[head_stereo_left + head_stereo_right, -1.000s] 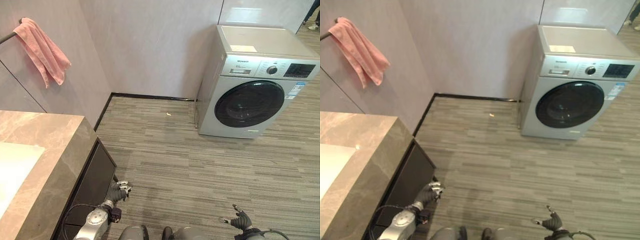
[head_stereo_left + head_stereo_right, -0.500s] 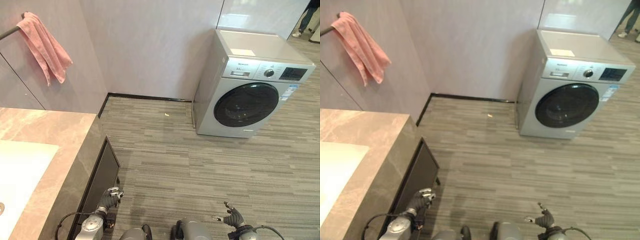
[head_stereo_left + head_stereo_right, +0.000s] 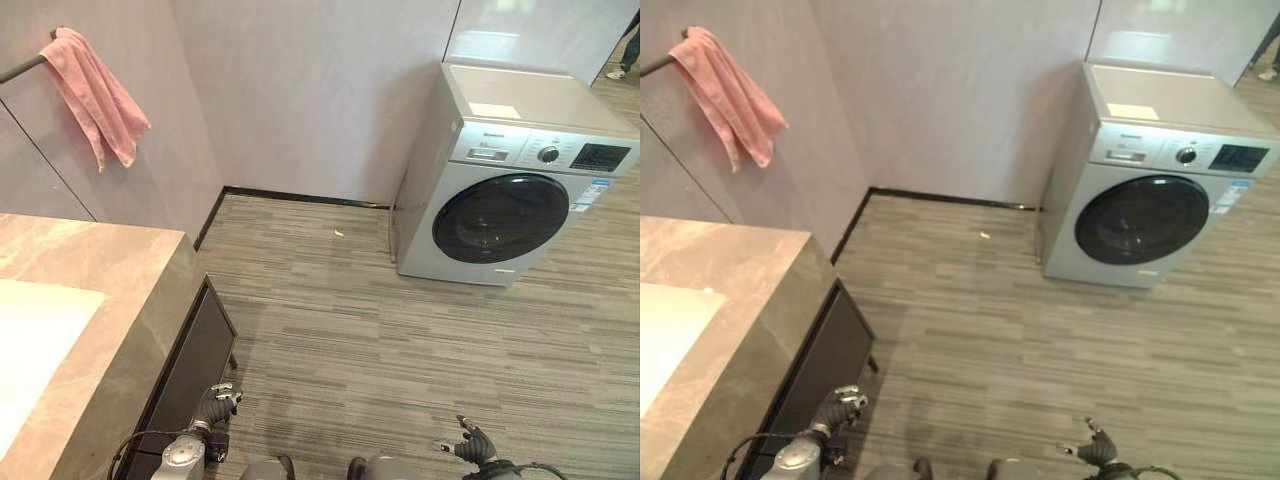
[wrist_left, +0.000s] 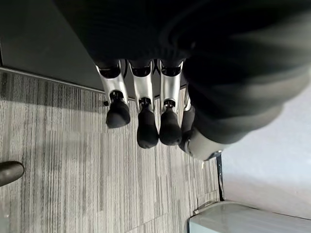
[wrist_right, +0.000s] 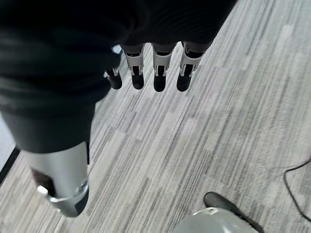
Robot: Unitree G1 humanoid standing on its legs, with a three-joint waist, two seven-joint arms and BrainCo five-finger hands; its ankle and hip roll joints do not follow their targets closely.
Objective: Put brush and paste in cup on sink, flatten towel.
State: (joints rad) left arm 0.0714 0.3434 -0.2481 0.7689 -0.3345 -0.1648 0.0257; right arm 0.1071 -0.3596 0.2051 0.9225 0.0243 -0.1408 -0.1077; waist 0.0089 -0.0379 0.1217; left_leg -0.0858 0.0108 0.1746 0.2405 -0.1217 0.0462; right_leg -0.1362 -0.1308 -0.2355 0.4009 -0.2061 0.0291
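A pink towel (image 3: 96, 92) hangs bunched and uneven over a bar on the wall at the upper left. The marble sink counter (image 3: 120, 290) with its white basin (image 3: 30, 340) runs along the left. Low by the counter's dark front panel hangs my left hand (image 3: 216, 402), fingers (image 4: 144, 94) relaxed and holding nothing. At the lower right, above the floor, my right hand (image 3: 471, 444) is open, its fingers (image 5: 159, 68) straight and empty.
A silver front-loading washing machine (image 3: 510, 190) stands against the back wall at the right. The dark cabinet panel (image 3: 190, 370) faces the striped grey floor (image 3: 360, 330). A small scrap (image 3: 338, 233) lies near the wall. A person's leg (image 3: 630, 45) shows at the top right.
The whole picture has shifted a little, so the camera moved. Both hands sit slightly lower in the picture and stay empty.
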